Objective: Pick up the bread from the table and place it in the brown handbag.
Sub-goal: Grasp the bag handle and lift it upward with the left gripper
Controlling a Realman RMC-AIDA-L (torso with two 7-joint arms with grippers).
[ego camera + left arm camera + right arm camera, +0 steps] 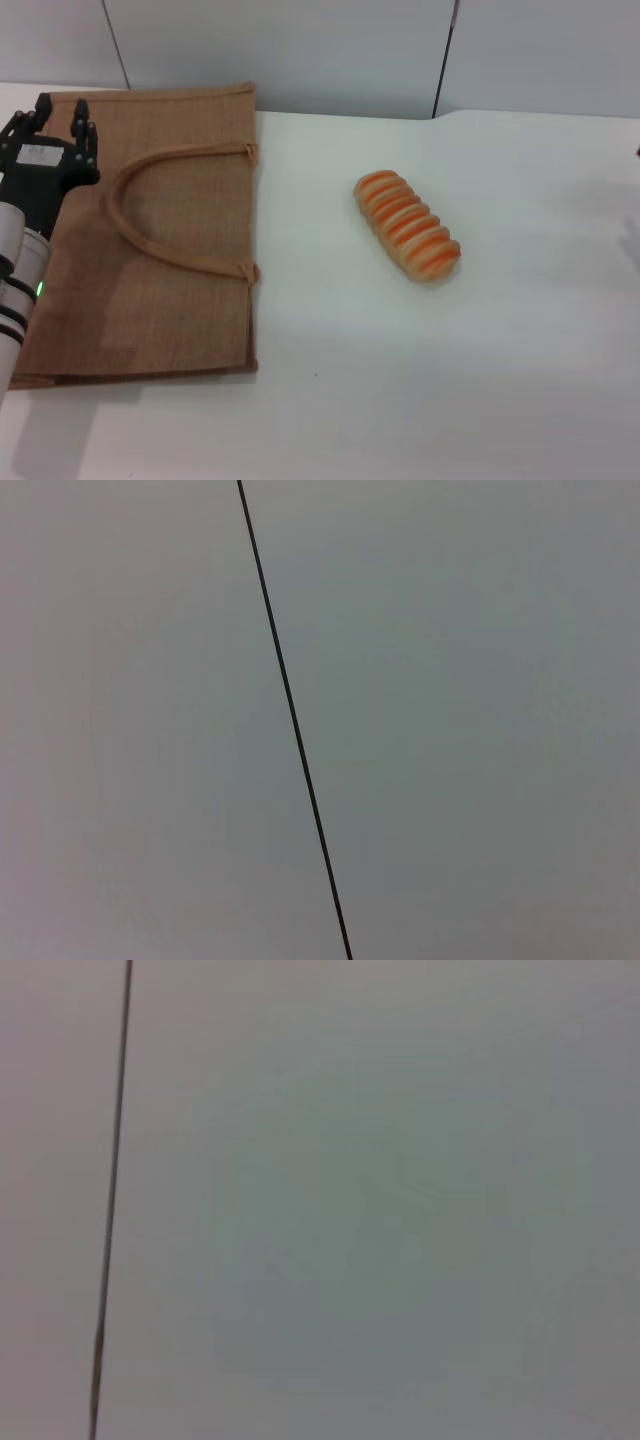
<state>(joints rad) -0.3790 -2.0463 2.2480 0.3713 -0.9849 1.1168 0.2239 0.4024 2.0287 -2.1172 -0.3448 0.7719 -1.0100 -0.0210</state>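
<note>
Lying diagonally on the white surface [480, 390], the bread [407, 224] sits well right of the flat handbag [180, 300]. Left end effector [57, 128] hovers over the bag's far-left corner, fingers apart, empty. Right end effector out of view.

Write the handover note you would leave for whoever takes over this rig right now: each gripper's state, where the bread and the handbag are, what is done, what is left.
Left gripper: raised over the far left corner of the brown handbag, fingers apart, holding nothing.
Right gripper: not in view; its wrist camera shows only a blank wall panel.
Bread: lying untouched on the white table, to the right of the handbag and clear of it.
Handbag: lying flat on the table, handles resting on top.
Done: nothing yet.
Left: grasp the bread, carry it to the handbag and place it inside.
</note>
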